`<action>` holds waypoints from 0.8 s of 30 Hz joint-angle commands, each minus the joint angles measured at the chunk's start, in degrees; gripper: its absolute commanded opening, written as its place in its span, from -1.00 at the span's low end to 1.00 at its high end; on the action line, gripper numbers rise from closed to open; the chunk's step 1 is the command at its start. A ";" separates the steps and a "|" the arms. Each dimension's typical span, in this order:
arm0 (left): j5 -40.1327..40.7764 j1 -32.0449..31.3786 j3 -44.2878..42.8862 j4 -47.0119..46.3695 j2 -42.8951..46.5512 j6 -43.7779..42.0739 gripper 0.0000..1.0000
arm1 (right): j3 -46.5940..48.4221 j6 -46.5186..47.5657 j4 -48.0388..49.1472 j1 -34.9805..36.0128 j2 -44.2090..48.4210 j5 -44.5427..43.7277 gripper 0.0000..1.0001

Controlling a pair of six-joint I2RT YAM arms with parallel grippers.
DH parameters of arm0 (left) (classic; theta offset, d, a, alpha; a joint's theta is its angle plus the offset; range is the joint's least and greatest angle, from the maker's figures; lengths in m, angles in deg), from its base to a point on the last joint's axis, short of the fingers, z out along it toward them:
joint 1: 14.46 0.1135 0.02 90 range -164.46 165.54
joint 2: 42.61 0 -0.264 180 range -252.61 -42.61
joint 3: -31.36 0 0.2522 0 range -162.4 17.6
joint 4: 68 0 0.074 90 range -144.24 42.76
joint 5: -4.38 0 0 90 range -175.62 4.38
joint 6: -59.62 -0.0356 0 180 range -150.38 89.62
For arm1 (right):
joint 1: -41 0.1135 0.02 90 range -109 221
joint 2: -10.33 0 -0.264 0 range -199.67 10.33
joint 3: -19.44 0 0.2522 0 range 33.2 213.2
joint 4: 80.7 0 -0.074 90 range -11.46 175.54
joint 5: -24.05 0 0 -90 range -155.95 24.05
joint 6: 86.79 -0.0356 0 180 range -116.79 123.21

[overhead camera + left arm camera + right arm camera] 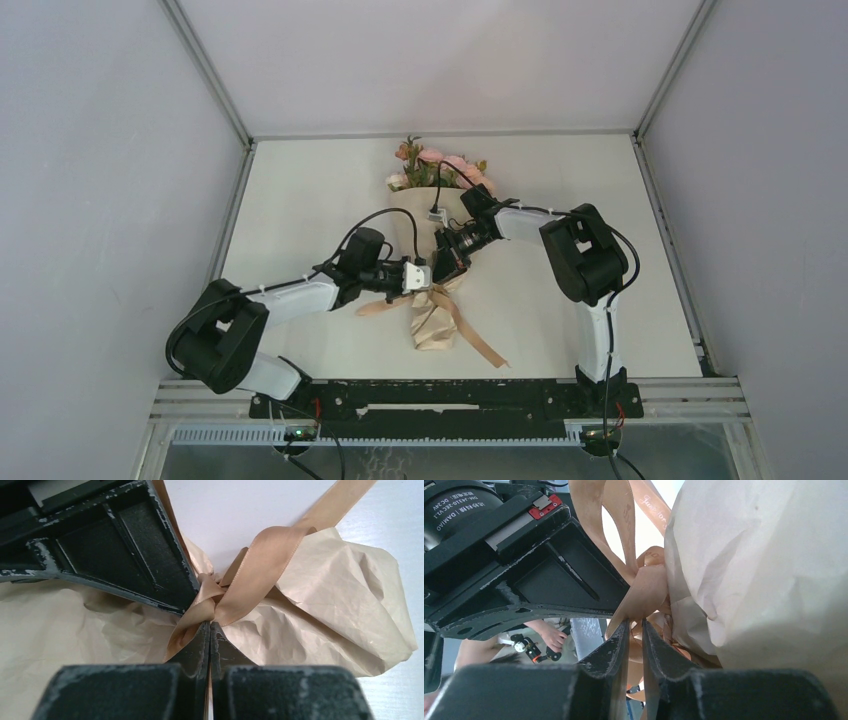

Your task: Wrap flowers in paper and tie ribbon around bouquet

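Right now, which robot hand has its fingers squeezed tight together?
The left gripper, pinching the ribbon; the right gripper shows a small gap with ribbon inside.

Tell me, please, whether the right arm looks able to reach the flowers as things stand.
Probably not yet: the right tool is shut on the ribbon at the knot. The flowers lie past its forearm, reachable once it lets go.

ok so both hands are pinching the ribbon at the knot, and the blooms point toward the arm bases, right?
No. Left hand and right hand both pinch the ribbon at the knot, but the flowers point away from the arm bases; the top external view shows it.
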 commanded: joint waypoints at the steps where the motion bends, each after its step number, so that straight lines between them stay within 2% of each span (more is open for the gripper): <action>1: 1.86 -0.32 -1.97 -3.48 -0.71 1.10 -1.00 | -0.04 1.33 1.01 0.40 2.46 1.98 -0.53; 9: 3.91 -0.86 -1.71 -3.70 -1.56 0.85 -1.00 | -0.05 1.60 0.96 0.54 2.59 2.56 -0.50; 15: 5.63 -0.87 -1.49 -9.16 -1.94 6.20 -1.00 | -0.01 1.65 0.70 1.37 1.71 1.19 -0.52; 18: 6.18 -0.91 -1.31 -10.06 -1.99 7.07 -1.00 | -0.04 1.70 0.53 1.27 1.36 0.81 -0.59; 24: 6.17 -0.87 -0.54 -10.02 -1.44 6.40 -1.00 | -0.01 1.63 0.39 0.64 1.88 -0.52 -0.93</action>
